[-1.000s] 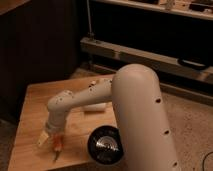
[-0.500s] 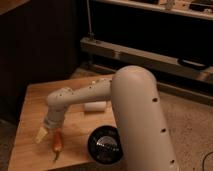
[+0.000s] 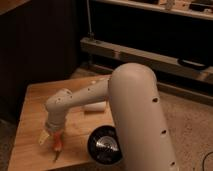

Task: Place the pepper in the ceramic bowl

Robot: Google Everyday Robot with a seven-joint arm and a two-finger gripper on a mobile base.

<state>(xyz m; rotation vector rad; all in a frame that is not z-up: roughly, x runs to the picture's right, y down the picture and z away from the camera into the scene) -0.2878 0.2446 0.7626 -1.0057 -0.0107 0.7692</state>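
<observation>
From where I stood, the tool was down low at the front left of the tabletop, its jaws spread wide and gripping nothing. The pepper lay flat on the wood right by them, thin stem pointing toward the near edge. I could not tell whether the jaws sat astride the pepper or just beside it, and that was the first worry: closing off-centre would shove it sideways instead of catching it. The pepper lay close to the front edge, so a nudge that way might well have rolled it off onto the floor. It was also slim and tapered (an awkward shape to pinch), so a grip near the stem end would probably have let it swing or slip out on the lift. The bowl stood near on the right, glossy and black, partly behind the thick arm. A low carry across could have clipped its rim and skated it toward the edge. Letting go too high or too early might have bounced the pepper off the rim and back onto the wood. The white cup sat farther back, apart from all this, and looked unlikely to be bothered.
</observation>
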